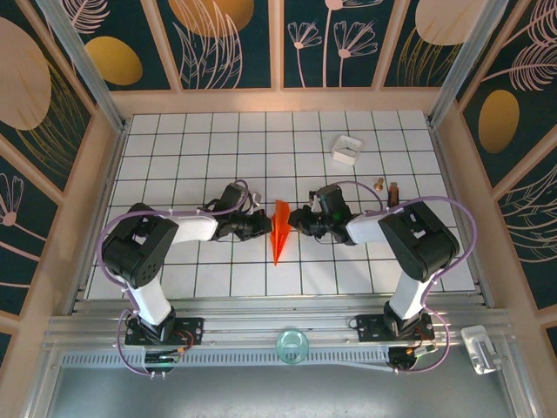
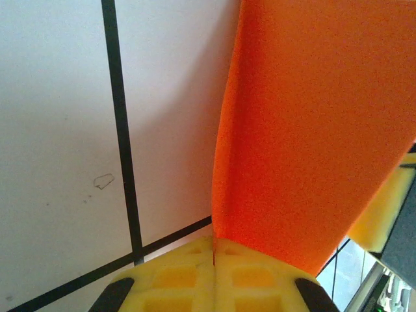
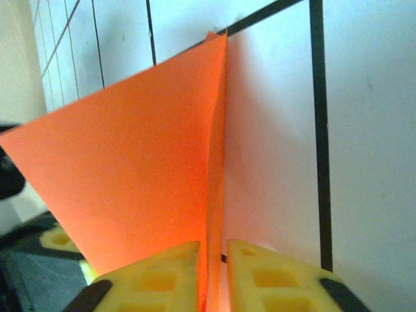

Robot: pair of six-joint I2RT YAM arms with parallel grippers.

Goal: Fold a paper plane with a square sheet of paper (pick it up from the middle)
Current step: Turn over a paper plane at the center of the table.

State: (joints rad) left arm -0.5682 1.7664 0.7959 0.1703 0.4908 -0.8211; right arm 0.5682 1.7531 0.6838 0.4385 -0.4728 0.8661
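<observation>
Seen from above, near the middle of the tiled table (image 1: 174, 157): a slim orange-red paper plane (image 1: 278, 228), long axis running 12 to 6 o'clock, sharp tip at 6. Flanked on both sides, gripped by the left gripper (image 1: 264, 226) reaching in from 9 o'clock, the right gripper (image 1: 295, 222) from 3 o'clock still closing. Both roughly level, on the wider 12 o'clock half, neither clearly nearer; tip end free. Well apart at 1 o'clock, a small white box (image 1: 345, 150).

From the left wrist: yellow pads (image 2: 182, 276) pressed flat together with no gap, and the paper rising out of the seam toward 12, so pinching the plane. At 4 o'clock in that view, one yellow pad (image 2: 380, 218) of the right arm just behind the paper, too fine to make out from overhead.

From the right wrist: pads (image 3: 162, 276) drawn in on the centre crease, a thin sliver of gap on the 3 o'clock side. Judged still closing rather than pinching yet.

Next move likely to hinge on that shared crease line between opposed grippers. Pulling apart along 9–3 could tear or unfold it.
</observation>
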